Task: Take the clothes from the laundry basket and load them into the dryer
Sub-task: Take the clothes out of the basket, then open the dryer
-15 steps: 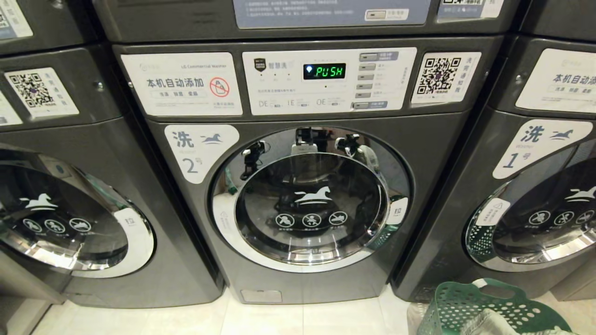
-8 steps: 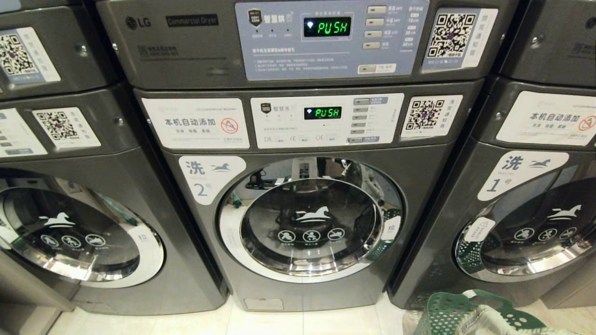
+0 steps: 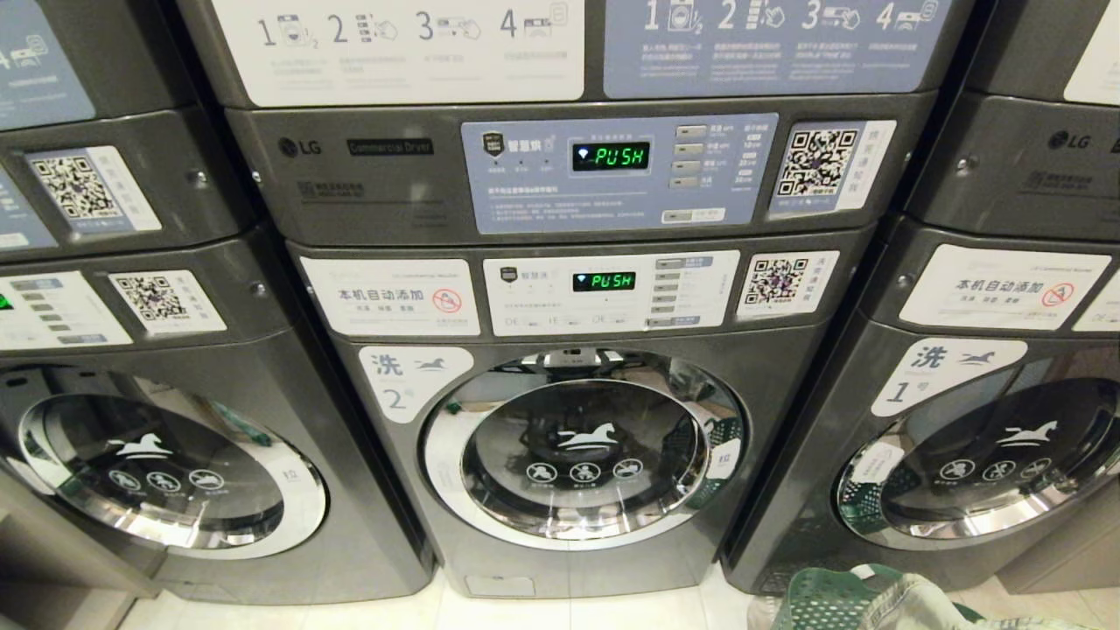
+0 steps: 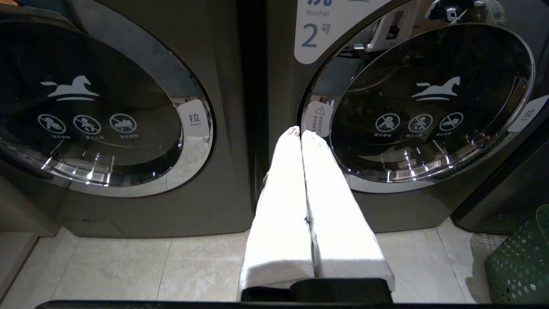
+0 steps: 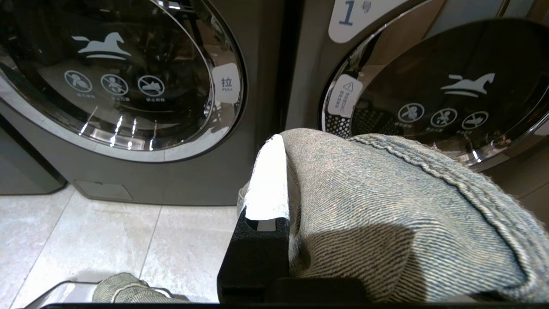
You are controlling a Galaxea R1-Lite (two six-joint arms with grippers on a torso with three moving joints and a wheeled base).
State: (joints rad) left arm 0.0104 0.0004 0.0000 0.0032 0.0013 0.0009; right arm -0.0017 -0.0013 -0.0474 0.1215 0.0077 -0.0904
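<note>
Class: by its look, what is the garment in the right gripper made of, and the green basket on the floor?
The faded blue-grey garment: denim, probably cotton; diagonal twill lines and a stitched seam show. The green perforated laundry basket: seemingly moulded plastic, smooth, with regular round holes.

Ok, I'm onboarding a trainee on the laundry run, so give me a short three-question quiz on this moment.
1. True or false: the left gripper holds a garment.
2. What does the right gripper grip? A) a towel B) denim clothes C) the basket
3. Fill in: the washer door marked 2 is ____.

Key: 1 false, its fingers are pressed together with nothing between them. 2 B, the denim drapes over the finger. 3 closed.
</note>
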